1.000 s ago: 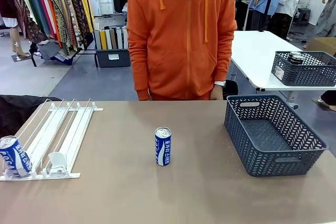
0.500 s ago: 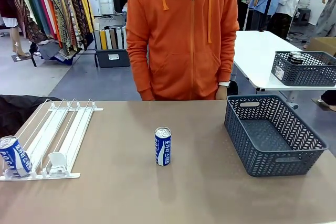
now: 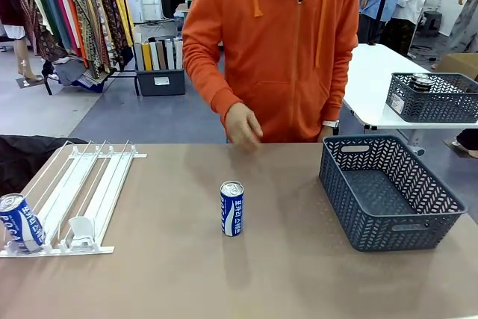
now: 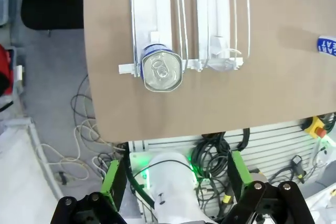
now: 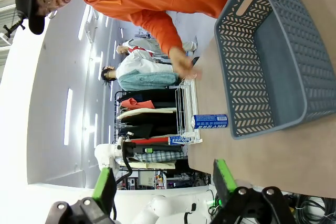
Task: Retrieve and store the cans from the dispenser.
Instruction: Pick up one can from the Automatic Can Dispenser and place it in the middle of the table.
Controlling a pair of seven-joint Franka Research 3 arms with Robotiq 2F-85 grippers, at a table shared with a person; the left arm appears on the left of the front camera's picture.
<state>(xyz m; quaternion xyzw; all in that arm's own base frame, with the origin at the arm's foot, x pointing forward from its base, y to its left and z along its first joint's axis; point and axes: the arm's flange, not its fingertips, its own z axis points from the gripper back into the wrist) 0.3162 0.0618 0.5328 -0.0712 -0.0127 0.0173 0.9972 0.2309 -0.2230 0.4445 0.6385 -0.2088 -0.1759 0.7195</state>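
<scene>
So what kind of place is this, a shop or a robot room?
Probably a robot test room dressed up like a shop: clothes racks hang at the back, a can dispenser sits on the table, and cables tangle on the floor beneath.
</scene>
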